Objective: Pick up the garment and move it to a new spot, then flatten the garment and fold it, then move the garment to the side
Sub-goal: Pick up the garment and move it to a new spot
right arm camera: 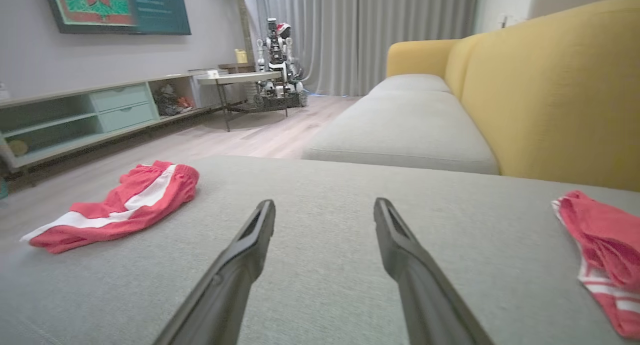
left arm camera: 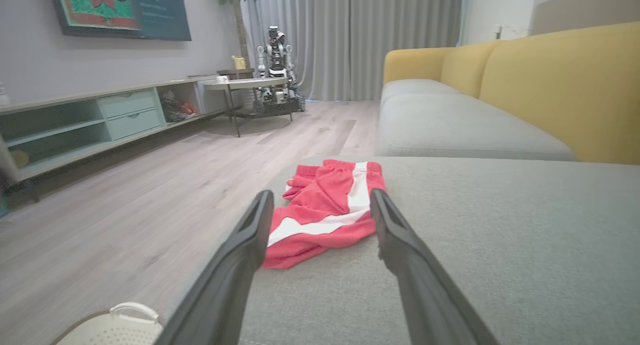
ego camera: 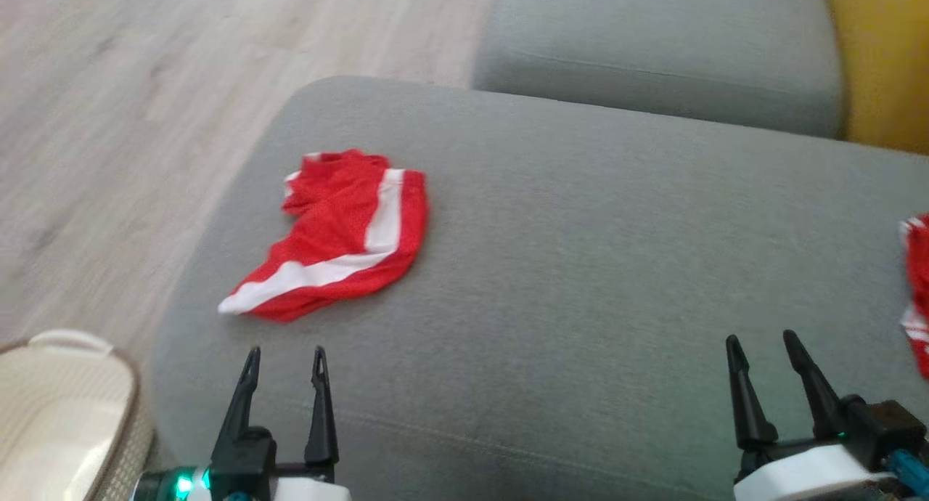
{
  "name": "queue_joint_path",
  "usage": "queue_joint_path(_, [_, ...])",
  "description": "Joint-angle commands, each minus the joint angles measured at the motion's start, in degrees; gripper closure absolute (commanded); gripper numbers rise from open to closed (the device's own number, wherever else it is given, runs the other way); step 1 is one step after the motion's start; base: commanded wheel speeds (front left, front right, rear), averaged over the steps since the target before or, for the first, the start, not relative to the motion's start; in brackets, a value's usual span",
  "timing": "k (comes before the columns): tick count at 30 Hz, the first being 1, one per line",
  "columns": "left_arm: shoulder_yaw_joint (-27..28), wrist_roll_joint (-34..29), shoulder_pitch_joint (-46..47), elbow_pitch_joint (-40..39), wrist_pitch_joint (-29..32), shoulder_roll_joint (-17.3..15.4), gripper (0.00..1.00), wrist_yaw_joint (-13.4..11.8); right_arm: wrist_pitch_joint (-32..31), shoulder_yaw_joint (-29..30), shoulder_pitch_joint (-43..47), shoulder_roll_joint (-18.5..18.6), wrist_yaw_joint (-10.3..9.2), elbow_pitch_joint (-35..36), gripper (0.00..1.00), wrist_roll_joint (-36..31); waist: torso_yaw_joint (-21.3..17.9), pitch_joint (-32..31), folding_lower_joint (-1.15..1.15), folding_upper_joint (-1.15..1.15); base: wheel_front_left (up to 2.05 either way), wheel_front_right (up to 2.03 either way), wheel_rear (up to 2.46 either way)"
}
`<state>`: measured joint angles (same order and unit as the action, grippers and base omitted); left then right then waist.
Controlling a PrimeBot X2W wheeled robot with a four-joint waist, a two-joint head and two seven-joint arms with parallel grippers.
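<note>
The second red garment (ego camera: 916, 290) is chopped off by the head view's right edge, the pale basket (ego camera: 69, 339) gets cut at the bottom-left corner, and the text on the wall screen (left arm camera: 120, 10) is way too small to read.

My fingers (ego camera: 239, 406) are black. The shorts (ego camera: 341, 232) are red with white stripes, as is the second garment (ego camera: 918, 283). The sofa seat (ego camera: 580, 269) is grey, its backrest (left arm camera: 560, 85) mustard yellow, the basket (ego camera: 58, 414) cream, the floor (ego camera: 109, 123) pale wood

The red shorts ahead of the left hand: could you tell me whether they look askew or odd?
Yes: the red shorts lie rumpled and skewed, not flat, at the left of the grey cushion.
</note>
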<state>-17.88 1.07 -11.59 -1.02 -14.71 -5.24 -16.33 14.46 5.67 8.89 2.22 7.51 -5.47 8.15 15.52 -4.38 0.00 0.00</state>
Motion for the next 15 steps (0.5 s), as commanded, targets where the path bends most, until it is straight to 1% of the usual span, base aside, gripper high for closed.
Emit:
queue_joint_path(1, [1.9,-0.7,1.57,-2.64,-0.29,0.32,0.0,-0.42,0.53,-1.58,-1.34,0.66,-0.02,2.38,0.0,0.46,4.36,0.06,0.0,0.0,0.0,0.0,0.0])
queue_joint_path(6, [1.91,-0.86,1.02,-3.72,-0.29,0.08,0.0,-0.7,0.53,-2.12,-1.04,0.65,-0.02,2.56,0.0,1.07,8.8,-0.07,0.0,0.0,0.0,0.0,0.0])
queue_joint_path(7, [1.91,-0.86,1.02,-3.72,-0.29,0.08,0.0,-0.7,0.53,-2.12,-1.04,0.65,-0.02,2.56,0.0,1.07,8.8,-0.07,0.0,0.0,0.0,0.0,0.0])
queue_joint_path(10, [2.12,-0.82,0.62,-4.09,-0.29,-0.15,0.0,-0.91,0.53,-2.48,-1.08,0.65,-0.02,2.58,0.0,1.26,10.54,0.08,0.0,0.0,0.0,0.0,0.0])
queue_joint_path(15, [2.69,-0.47,0.64,-4.98,-0.29,-0.23,0.0,-1.13,0.53,-3.19,-1.78,0.65,-0.02,2.6,0.0,0.85,11.54,1.18,0.0,0.0,0.0,0.0,0.0])
